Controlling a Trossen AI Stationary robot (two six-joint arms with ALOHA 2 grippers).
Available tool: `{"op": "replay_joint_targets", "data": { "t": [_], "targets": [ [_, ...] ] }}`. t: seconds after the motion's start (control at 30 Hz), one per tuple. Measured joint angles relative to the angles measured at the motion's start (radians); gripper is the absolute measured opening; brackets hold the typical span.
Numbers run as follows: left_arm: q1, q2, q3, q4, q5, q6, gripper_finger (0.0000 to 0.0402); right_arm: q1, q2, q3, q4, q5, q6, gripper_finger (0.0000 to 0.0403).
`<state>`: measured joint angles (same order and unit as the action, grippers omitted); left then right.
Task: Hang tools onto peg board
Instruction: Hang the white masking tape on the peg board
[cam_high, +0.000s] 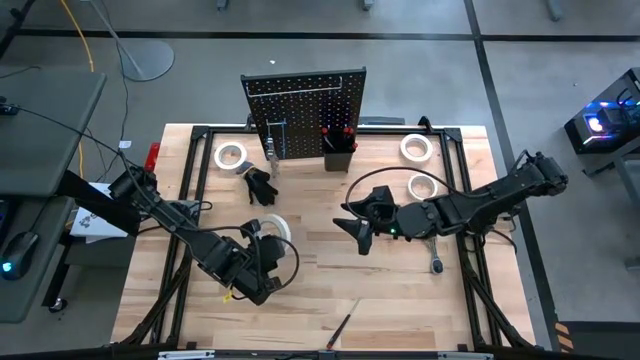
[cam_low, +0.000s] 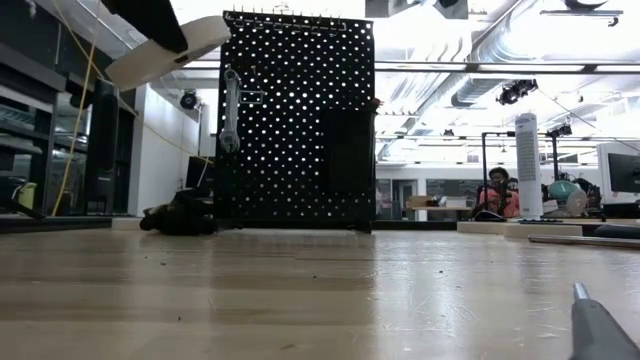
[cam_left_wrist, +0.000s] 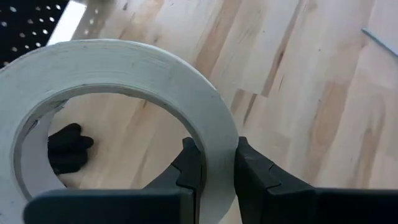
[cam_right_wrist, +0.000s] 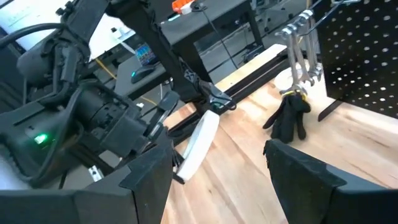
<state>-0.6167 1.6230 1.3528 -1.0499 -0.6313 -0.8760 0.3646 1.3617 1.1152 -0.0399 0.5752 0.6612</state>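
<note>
Peg board (cam_high: 305, 100): wrenches (cam_right_wrist: 300, 46) hung, red-handled screwdrivers binned. Left gripper (cam_left_wrist: 211, 171): fingers clamp a white tape roll (cam_left_wrist: 118, 74), raised above the tabletop (cam_high: 400, 300). Right gripper (cam_right_wrist: 217, 168): fingers apart, empty, mid-table. Outstanding, likely: three tape rolls, ratchet (cam_high: 436, 262), screwdriver (cam_high: 341, 327).

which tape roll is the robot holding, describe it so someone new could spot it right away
Start at the upright black peg board at the table's far edge, then come toward the near side on the left. There the left gripper is shut on a white tape roll, pinching its wall between the fingers. Unlike the three other white rolls lying flat on the wood, this one is lifted clear of the table.
</note>
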Motion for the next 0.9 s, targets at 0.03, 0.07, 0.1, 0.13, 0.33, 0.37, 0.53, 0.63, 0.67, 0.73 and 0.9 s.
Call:
{"op": "replay_joint_targets", "data": {
  "t": [0.03, 0.07, 0.1, 0.13, 0.33, 0.37, 0.53, 0.63, 0.67, 0.73, 0.9],
  "targets": [
    [0.0, 0.0, -0.003, 0.003, 0.007, 0.005, 0.0048, -0.001, 0.0, 0.0, 0.0, -0.005, -0.007, 0.0245],
    [0.0, -0.001, -0.014, 0.013, 0.018, 0.004, 0.0048, -0.001, 0.0, 0.0, -0.001, -0.01, -0.011, 0.0245],
    [0.0, -0.002, -0.028, 0.016, 0.034, -0.007, 0.0048, -0.001, 0.0, 0.0, -0.001, -0.011, -0.013, 0.0245],
    [-0.002, -0.002, -0.052, 0.015, 0.059, -0.026, 0.0048, -0.004, 0.0, 0.0, -0.001, -0.012, -0.014, 0.0245],
    [-0.002, -0.001, -0.262, 0.207, 0.24, -0.081, 0.0048, -0.025, 0.0, 0.0, 0.0, -0.014, -0.014, 0.0245],
    [0.008, -0.001, -0.301, 0.275, 0.289, -0.064, 0.0048, -0.031, 0.0, 0.0, 0.0, -0.024, -0.014, 0.0245],
    [0.072, -0.002, -0.448, 0.577, 0.486, -0.004, 0.0048, -0.04, 0.0, 0.0, 0.0, -0.058, -0.01, 0.0245],
    [0.104, -0.002, -0.475, 0.6, 0.514, 0.017, 0.0048, -0.04, 0.0, 0.0, 0.0, -0.062, -0.006, 0.0245],
    [0.114, -0.003, -0.476, 0.6, 0.522, 0.041, 0.0048, -0.04, 0.0, 0.0, 0.0, -0.062, -0.002, 0.0245],
    [0.135, -0.003, -0.476, 0.602, 0.541, 0.102, 0.0048, -0.039, 0.0, 0.0, -0.001, -0.062, 0.014, 0.0245],
    [0.188, -0.003, -0.476, 0.601, 0.582, 0.177, 0.0048, -0.039, 0.0, 0.0, 0.0, -0.063, 0.027, 0.0245]
  ]
}}
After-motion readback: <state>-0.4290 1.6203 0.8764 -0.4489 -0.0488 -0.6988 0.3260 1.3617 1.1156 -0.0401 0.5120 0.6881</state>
